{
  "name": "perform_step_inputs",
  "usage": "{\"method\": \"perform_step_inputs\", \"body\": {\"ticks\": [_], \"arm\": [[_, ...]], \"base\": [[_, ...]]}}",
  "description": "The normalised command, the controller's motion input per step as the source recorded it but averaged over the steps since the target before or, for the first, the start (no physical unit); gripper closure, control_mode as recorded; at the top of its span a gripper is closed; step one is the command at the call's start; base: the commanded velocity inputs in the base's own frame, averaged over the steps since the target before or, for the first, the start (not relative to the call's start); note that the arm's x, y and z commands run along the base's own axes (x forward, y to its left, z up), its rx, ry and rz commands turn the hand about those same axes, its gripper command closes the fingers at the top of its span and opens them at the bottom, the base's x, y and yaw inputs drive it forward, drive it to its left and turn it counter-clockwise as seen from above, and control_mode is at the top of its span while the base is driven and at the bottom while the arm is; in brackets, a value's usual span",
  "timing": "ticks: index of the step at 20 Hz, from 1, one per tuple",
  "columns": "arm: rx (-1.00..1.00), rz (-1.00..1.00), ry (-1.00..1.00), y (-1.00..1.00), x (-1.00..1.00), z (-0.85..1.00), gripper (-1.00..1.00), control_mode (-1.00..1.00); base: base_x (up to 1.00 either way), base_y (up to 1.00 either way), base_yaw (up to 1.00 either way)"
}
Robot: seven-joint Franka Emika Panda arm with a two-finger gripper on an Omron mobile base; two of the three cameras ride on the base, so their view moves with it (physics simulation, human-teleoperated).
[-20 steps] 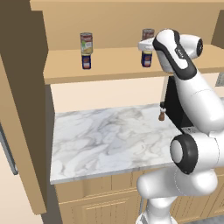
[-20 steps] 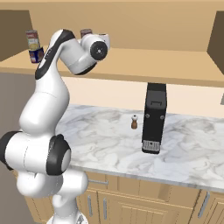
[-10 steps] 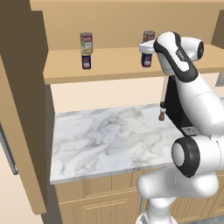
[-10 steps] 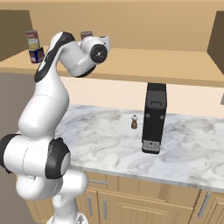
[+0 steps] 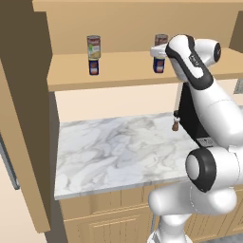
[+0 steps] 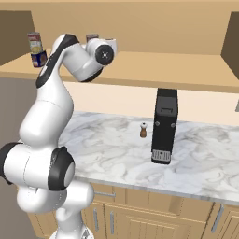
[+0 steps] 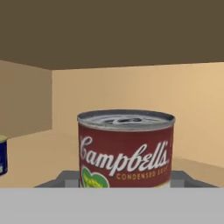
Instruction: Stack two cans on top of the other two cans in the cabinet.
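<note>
Hand view looks straight at a red-topped can (image 7: 126,148) just in front of the gripper (image 7: 126,183), whose grey finger pads (image 7: 65,178) flank its base; the jaws are closed on it. Its label reads "Campbell's" in white script with "CONDENSED SOUP" beneath and a green heart-shaped patch low down.

In the left base view the same can (image 5: 161,40) sits on a short dark blue can (image 5: 159,65) on the cabinet (image 5: 118,73) shelf. To the left of that pair on the shelf, well apart, another red-topped can (image 5: 94,47) already stands on the second blue can (image 5: 93,66); its writing is too small to read.

I judge this to be the final placement, with both stacks seemingly built. The next move calls for opening the fingers gently and backing straight out, without nudging the top can off its narrower base.
</note>
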Motion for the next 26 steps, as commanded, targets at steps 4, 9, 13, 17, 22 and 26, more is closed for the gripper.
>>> {"method": "perform_step_inputs", "body": {"ticks": [4,9,13,17,22,26], "arm": [[0.0,0.0,0.08,0.0,0.03,-0.17,1.0,-1.0],[0.0,0.0,0.03,0.0,0.03,-0.15,-1.0,-1.0],[0.0,0.0,0.0,0.0,0.01,-0.1,-1.0,-1.0],[0.0,0.0,0.0,-0.04,0.0,-0.09,-1.0,-1.0],[0.0,0.0,0.0,-0.09,0.0,-0.09,-1.0,-1.0],[0.0,0.0,0.0,-0.14,-0.07,-0.01,-1.0,-1.0]], "base": [[0.0,0.0,0.0],[0.0,0.0,0.0],[0.0,0.0,0.0],[0.0,0.0,0.0],[0.0,0.0,0.0],[0.0,0.0,0.0]]}}
